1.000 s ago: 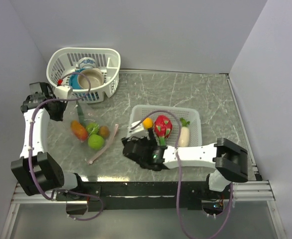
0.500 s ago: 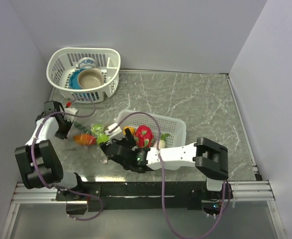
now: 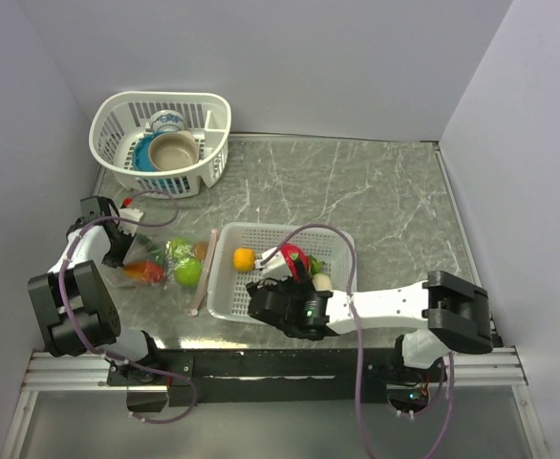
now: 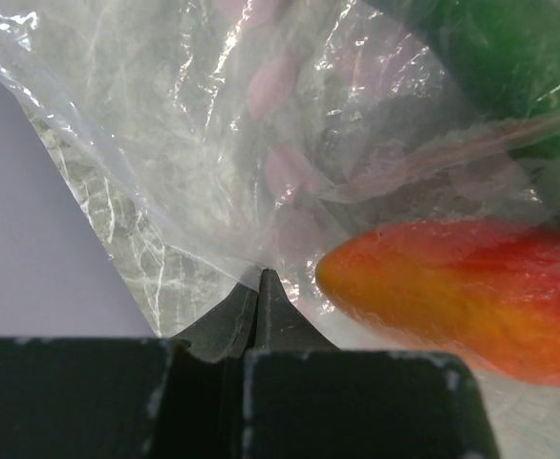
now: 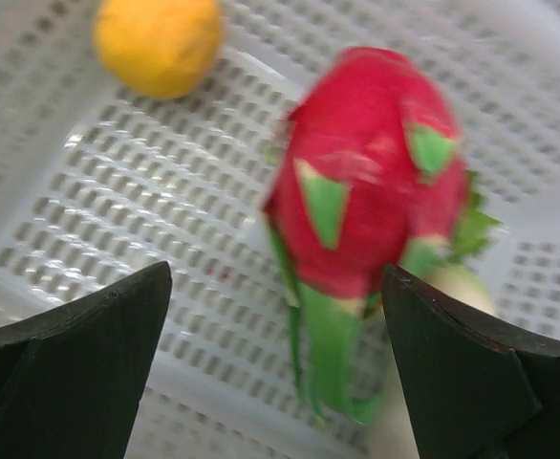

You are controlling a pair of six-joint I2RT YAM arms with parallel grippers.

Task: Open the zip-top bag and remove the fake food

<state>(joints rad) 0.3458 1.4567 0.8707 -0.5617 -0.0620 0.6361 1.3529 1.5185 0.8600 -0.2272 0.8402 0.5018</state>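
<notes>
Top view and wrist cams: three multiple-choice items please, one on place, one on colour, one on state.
1. Where does the dragon fruit lie?
A) in the round basket
B) in the rectangular basket
C) on the bare table

2. What colour is the round fruit near it?
A) yellow-orange
B) purple
C) blue

3. How is the left claw?
A) wide open
B) shut on a bowl
C) shut on the zip-top bag

Answers:
1 B, white mesh lies under and around it in the right wrist view.
2 A, plain in the right wrist view.
3 C, its fingertips meet on clear plastic in the left wrist view.
</notes>
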